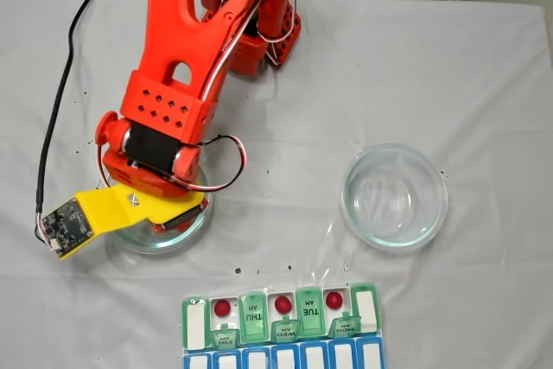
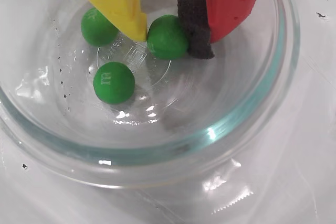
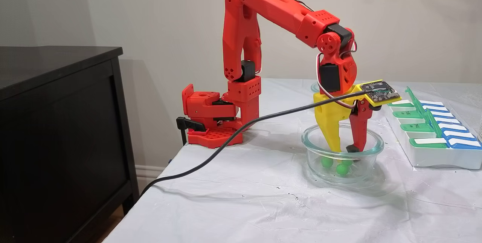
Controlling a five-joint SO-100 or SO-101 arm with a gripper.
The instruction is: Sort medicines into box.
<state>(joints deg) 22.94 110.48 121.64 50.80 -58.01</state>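
Three green medicines sat in the glass dish [image 2: 252,124]; one green ball [image 2: 167,37] lay between the gripper [image 2: 170,32] fingers, yellow finger tip touching its left side, the dark foam pad [image 2: 195,27] on the red finger touching its right; jaws narrowed around it, looked clamped on that ball, not yet lifted; second green ball [image 2: 97,27] just beside the yellow finger, third green ball [image 2: 113,82] nearer the camera, apart from both; three red medicines [image 1: 282,304] already sat in open compartments of the box [image 1: 367,310], at the table edge below the dishes in a fixed view; empty glass dish [image 1: 395,197] well apart to the right there. Step judged: grasp of the first green ball; to do it well, keep the squeeze centred on the ball so it won't squirt sideways, lift straight up clear of the dish rim, avoid nudging the neighbour ball. Writing: third ball showed a faint printed "m"; box lids read THU, TUE, WED, MON, each with AM, upside down in that fixed view; blue row labels unreadable.
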